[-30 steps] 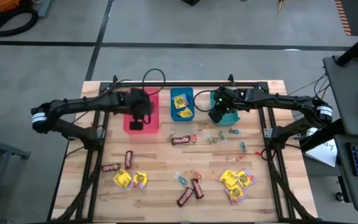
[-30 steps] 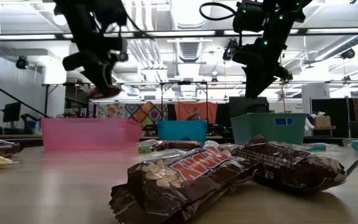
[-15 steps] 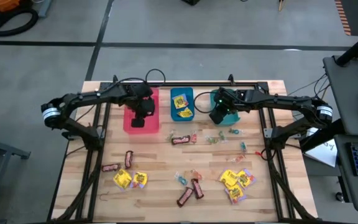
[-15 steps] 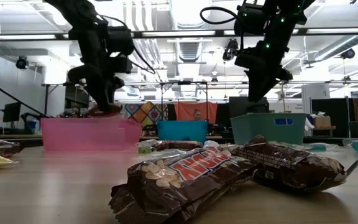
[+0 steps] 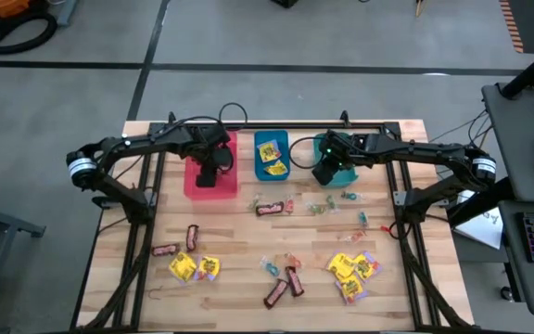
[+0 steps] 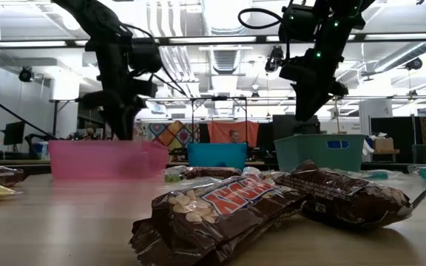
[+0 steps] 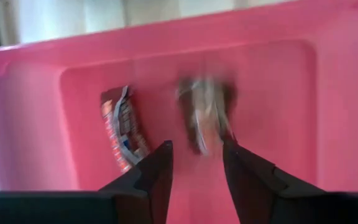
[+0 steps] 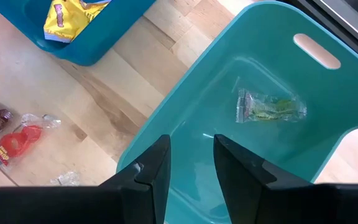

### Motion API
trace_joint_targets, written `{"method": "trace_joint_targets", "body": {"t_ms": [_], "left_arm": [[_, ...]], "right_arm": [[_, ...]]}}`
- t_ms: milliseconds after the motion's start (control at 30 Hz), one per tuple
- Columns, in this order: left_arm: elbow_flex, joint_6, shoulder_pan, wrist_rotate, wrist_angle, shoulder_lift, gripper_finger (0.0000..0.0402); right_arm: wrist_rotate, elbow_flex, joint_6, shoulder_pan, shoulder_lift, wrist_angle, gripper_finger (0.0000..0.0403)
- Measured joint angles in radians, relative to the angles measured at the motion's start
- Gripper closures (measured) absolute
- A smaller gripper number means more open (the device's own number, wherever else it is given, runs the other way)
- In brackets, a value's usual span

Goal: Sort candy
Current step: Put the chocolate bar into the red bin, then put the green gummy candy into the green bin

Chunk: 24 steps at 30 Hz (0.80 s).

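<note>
My left gripper (image 5: 206, 180) is low inside the pink bin (image 5: 232, 160), fingers open (image 7: 196, 147). A blurred brown bar (image 7: 205, 115) shows just beyond the fingertips, and another bar (image 7: 122, 127) lies on the bin floor. My right gripper (image 5: 324, 174) hangs open and empty (image 8: 192, 144) over the teal bin (image 8: 272, 56), which holds one clear-green twist piece (image 8: 269, 107). The blue bin (image 5: 272, 154) holds yellow packets (image 8: 73, 14). Brown bars (image 5: 269, 209), yellow packets (image 5: 352, 269) and twist pieces (image 5: 321, 206) lie on the table.
The three bins stand in a row at the table's far edge. More bars (image 5: 284, 284) (image 5: 191, 237) and yellow packets (image 5: 195, 268) lie toward the near edge. In the low view two bars (image 6: 220, 210) lie close in front of the camera.
My left gripper has gone down into the pink bin with a brown-red bar at its tips. In the low view its fingertips now stand behind the bin wall. My right gripper has kept still over the teal bin.
</note>
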Motion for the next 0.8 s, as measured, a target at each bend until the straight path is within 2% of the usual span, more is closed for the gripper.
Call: {"method": "trace_joint_targets", "body": {"t_ms": [100, 367, 600, 800], "left_arm": [[0.0, 0.014, 0.0, -0.034, -0.001, 0.0, 0.0257], [0.0, -0.024, 0.0, -0.014, -0.081, -0.018, 0.0251], [-0.001, -0.16, -0.007, 0.162, -0.019, -0.14, 0.0269], [-0.005, -0.323, -0.057, 0.169, 0.092, -0.268, 0.0289]], "right_arm": [[0.0, 0.0, 0.0, 0.0, 0.0, 0.0, 0.0289], [-0.005, 0.0, 0.011, 0.002, 0.0, 0.0, 0.0282], [-0.136, 0.0, 0.061, 0.048, -0.011, -0.003, 0.029], [-0.159, 0.015, 0.067, 0.132, -0.015, -0.016, 0.0302]]}}
